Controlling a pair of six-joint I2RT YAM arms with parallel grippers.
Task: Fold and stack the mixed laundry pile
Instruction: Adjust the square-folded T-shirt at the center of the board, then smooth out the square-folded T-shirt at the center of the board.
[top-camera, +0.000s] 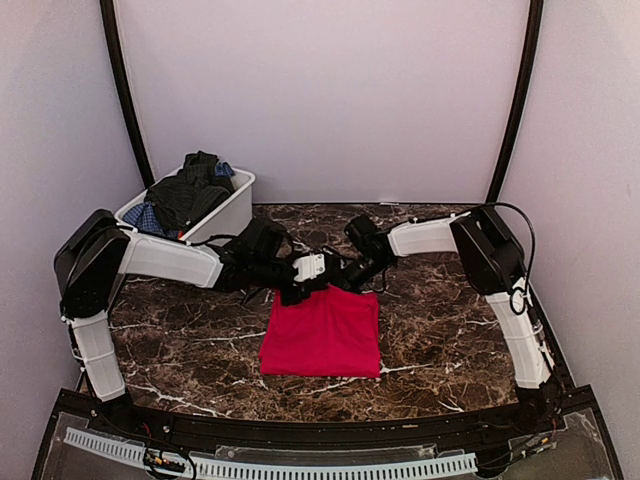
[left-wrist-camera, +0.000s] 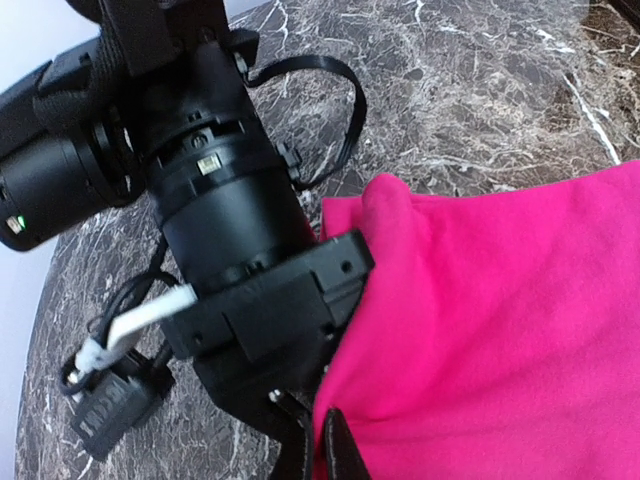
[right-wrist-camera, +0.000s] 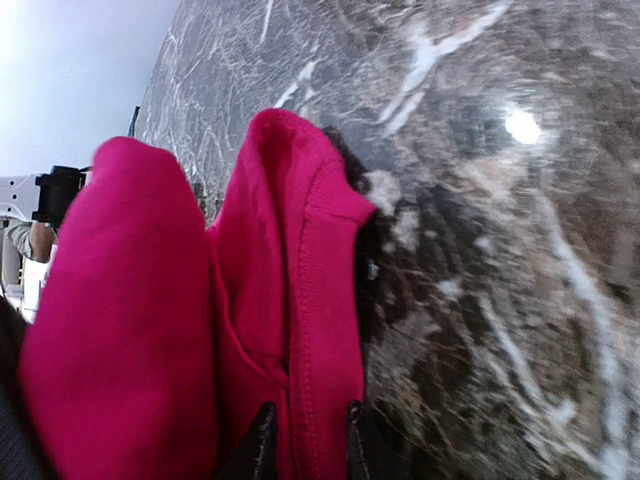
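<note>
Left gripper (left-wrist-camera: 315, 452) clamps and right gripper (right-wrist-camera: 307, 440) is letting go of the red cloth (top-camera: 322, 335) at its far hem. It looks light and limp, so grip the corners or it'll likely sag.

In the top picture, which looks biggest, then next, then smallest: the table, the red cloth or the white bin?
1. table, by far the biggest.
2. red cloth and bin: they look about alike. The bin sits farther back, so I won't rank them.

We see soft, even light up top; right wrist view blurred close-in, glare spot on the marble table (right-wrist-camera: 470, 250).
</note>
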